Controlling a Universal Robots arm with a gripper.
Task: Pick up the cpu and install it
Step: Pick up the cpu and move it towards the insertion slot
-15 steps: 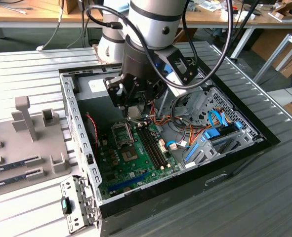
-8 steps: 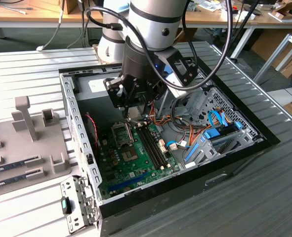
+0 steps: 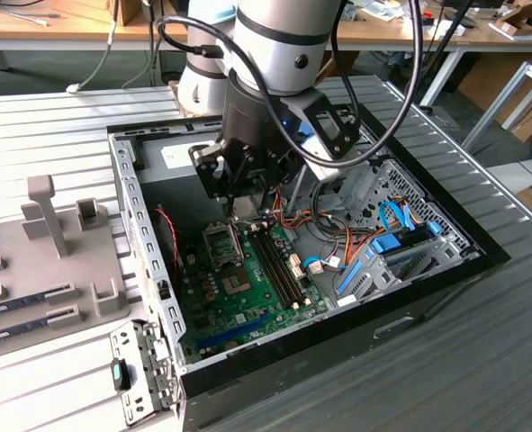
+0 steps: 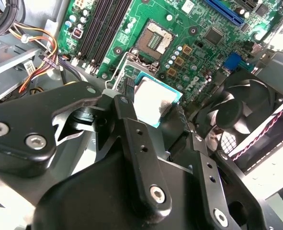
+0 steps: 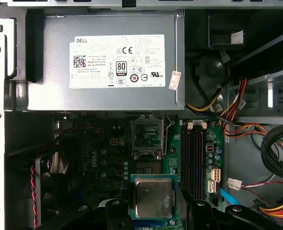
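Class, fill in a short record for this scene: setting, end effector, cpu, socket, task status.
setting: open computer case, green motherboard exposed inside
end effector: lowered into the case, closed on the cpu with fingers on opposite edges
cpu: metal top facing the first wrist view's camera, held above the board, not seated
socket: uncovered, with nothing in it
task status: cpu picked up, not yet installed

In second wrist view, tool (image 4: 152, 106) hides pt. of cpu (image 4: 156, 97).
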